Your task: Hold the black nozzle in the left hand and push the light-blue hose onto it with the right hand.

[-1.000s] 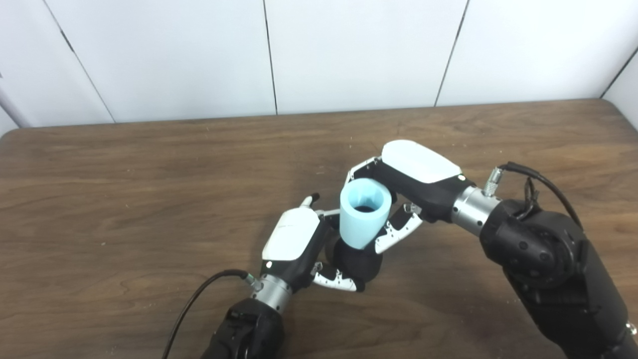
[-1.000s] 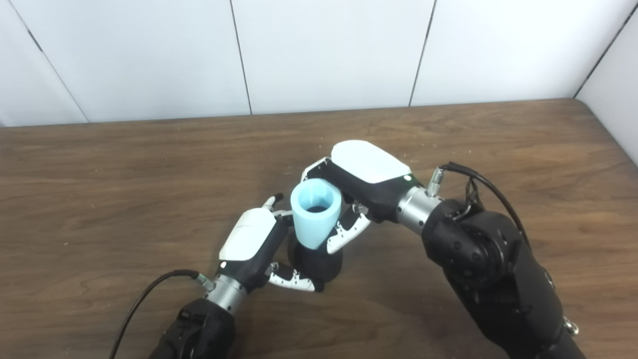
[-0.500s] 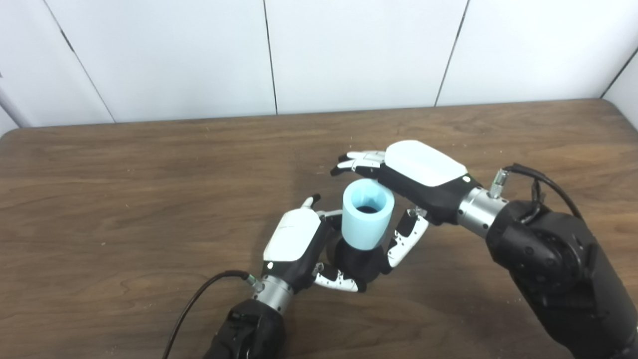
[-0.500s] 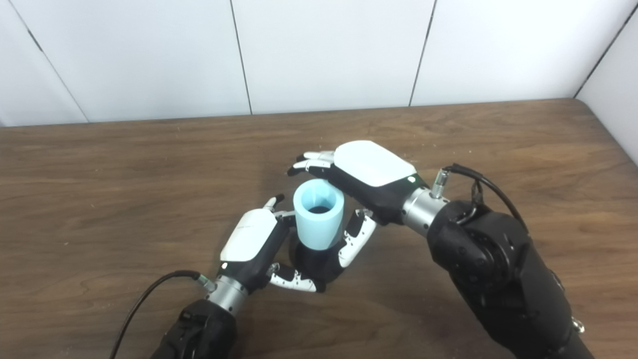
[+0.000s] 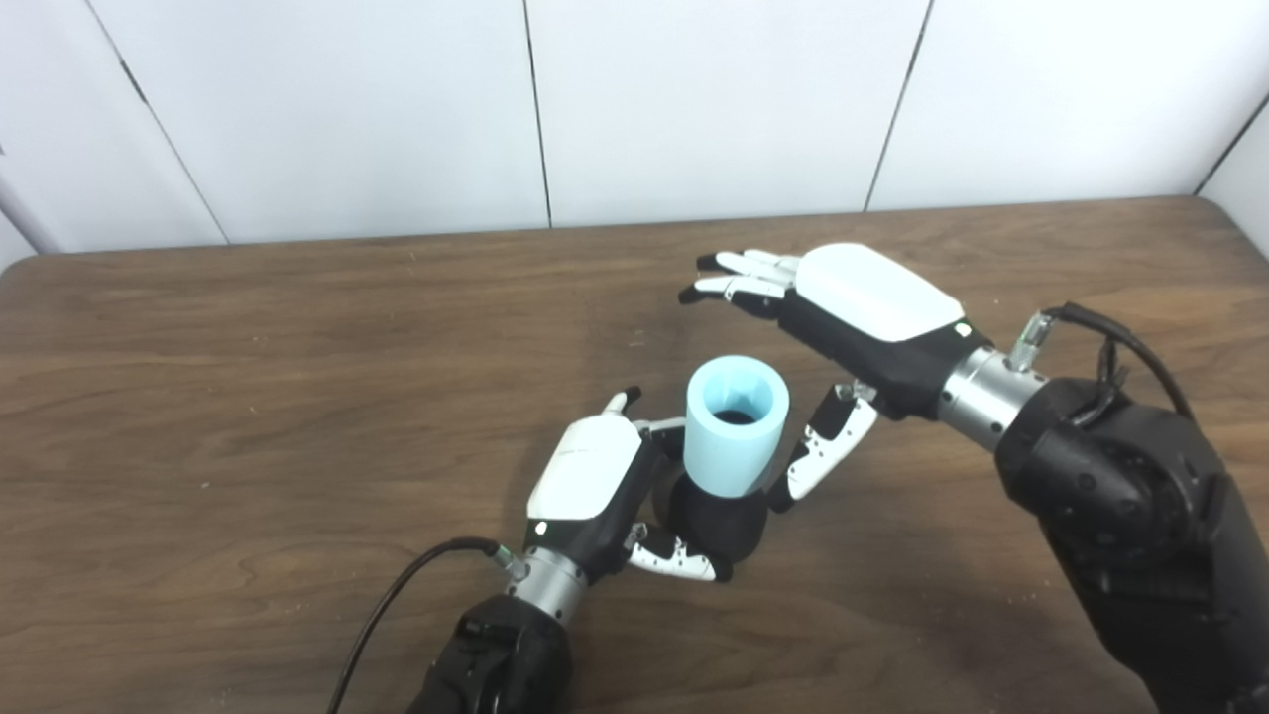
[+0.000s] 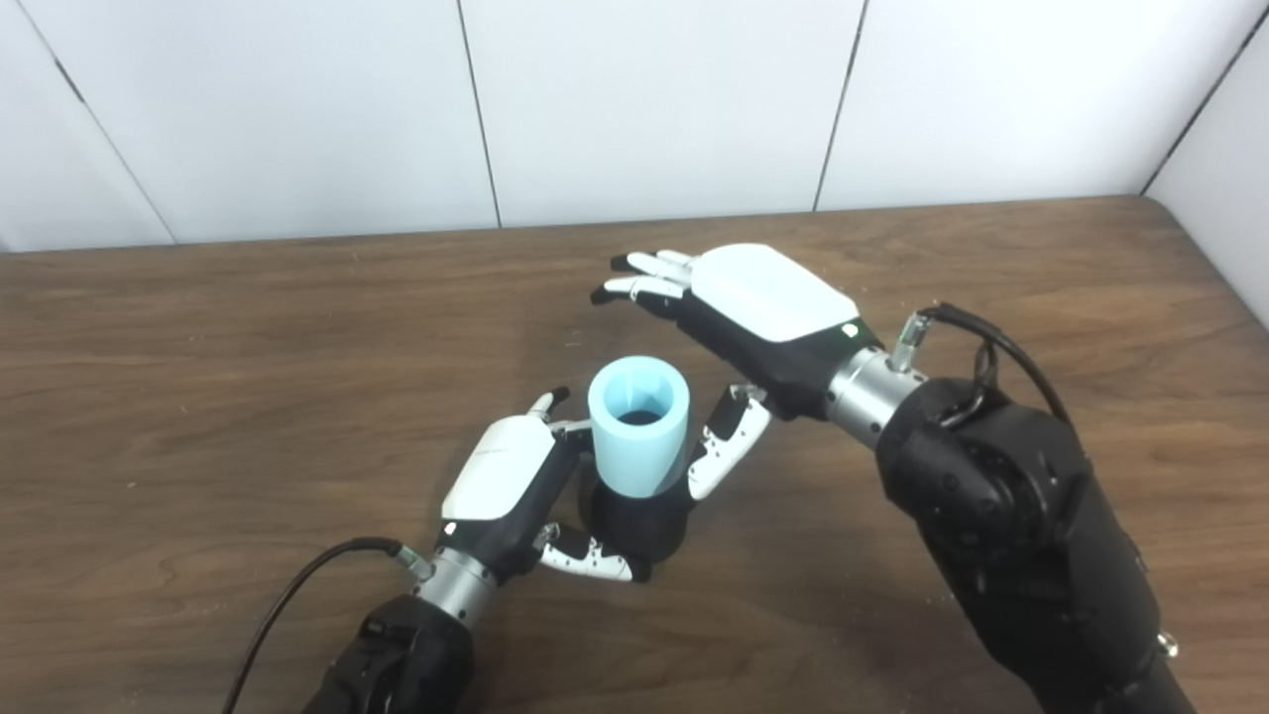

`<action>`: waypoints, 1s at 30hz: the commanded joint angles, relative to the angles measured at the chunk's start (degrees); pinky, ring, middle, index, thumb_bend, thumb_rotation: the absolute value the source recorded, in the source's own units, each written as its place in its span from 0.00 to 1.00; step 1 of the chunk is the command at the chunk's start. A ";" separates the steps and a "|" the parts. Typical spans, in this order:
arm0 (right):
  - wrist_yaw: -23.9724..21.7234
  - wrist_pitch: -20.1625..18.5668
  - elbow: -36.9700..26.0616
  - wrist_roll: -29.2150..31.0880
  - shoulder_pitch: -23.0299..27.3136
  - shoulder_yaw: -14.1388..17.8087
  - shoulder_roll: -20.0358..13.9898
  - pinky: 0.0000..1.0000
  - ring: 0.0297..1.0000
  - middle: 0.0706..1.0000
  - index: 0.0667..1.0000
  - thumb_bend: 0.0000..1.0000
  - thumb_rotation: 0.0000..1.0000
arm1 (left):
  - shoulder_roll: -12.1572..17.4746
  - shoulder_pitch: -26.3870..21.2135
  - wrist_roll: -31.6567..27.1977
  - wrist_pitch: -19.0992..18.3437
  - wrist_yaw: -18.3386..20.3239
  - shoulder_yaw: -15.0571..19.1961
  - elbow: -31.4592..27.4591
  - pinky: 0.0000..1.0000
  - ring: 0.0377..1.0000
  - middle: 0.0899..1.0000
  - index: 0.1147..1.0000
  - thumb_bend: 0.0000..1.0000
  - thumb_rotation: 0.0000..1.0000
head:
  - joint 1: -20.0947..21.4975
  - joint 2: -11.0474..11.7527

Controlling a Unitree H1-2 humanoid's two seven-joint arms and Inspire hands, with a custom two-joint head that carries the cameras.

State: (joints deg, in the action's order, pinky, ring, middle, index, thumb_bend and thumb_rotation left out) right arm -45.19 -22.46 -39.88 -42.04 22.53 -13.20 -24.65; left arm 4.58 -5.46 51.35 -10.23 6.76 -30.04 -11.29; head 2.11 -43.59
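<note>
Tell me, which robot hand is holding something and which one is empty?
The left hand is the holder: its fingers wrap the black nozzle under the light-blue hose. The right hand is empty, fingers spread apart.

Top of black nozzle [image 5: 716, 518] hidden inside light-blue hose [image 5: 737, 426]; depth of seating not visible. Fingers of left hand [image 5: 593, 484] partly concealed behind the nozzle and hose, thumb showing at the base. Thumb tip of right hand [image 5: 861, 317] visible by the hose's right side; contact there impossible to judge. Both forearms cut off by bottom edge. Table [image 5: 248, 397] cropped at left, right and bottom.
</note>
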 commanded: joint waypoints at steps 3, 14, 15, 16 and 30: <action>2.83 2.36 -2.20 2.58 2.25 3.42 -1.20 0.89 0.94 0.94 0.87 1.00 0.35 | 0.97 0.83 1.73 -1.27 2.48 -0.71 1.95 1.00 0.64 0.39 0.45 0.52 0.00 | -0.06 0.00; 0.99 4.52 -9.28 3.46 0.86 5.64 -4.89 0.86 0.92 0.93 0.87 0.75 0.75 | 1.41 0.32 1.32 -0.96 2.40 -0.27 2.38 1.00 0.64 0.39 0.45 0.52 0.00 | 0.00 0.11; 0.29 5.04 -10.36 3.15 0.71 5.60 -5.88 0.86 0.92 0.93 0.88 0.74 0.79 | 1.41 0.25 1.34 -0.97 2.40 -0.25 2.49 1.00 0.64 0.39 0.45 0.52 0.00 | 0.01 0.12; -0.32 5.43 -11.34 2.95 0.58 5.58 -6.67 0.87 0.93 0.93 0.88 0.72 0.84 | 1.44 0.19 1.34 -0.98 2.44 -0.23 2.52 1.00 0.64 0.39 0.45 0.52 0.00 | -0.02 0.11; 3.37 14.50 -14.15 5.49 -5.96 7.46 -4.96 0.98 0.99 0.99 0.91 0.64 1.00 | 1.65 -0.09 0.96 -0.81 2.47 -0.07 2.92 1.00 0.64 0.40 0.44 0.52 0.00 | -0.29 0.16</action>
State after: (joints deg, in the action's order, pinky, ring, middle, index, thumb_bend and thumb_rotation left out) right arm -44.02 -9.63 -52.52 -36.93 15.85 -6.56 -29.79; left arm 4.74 -6.25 51.19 -10.08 6.89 -29.93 -10.66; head 1.76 -43.42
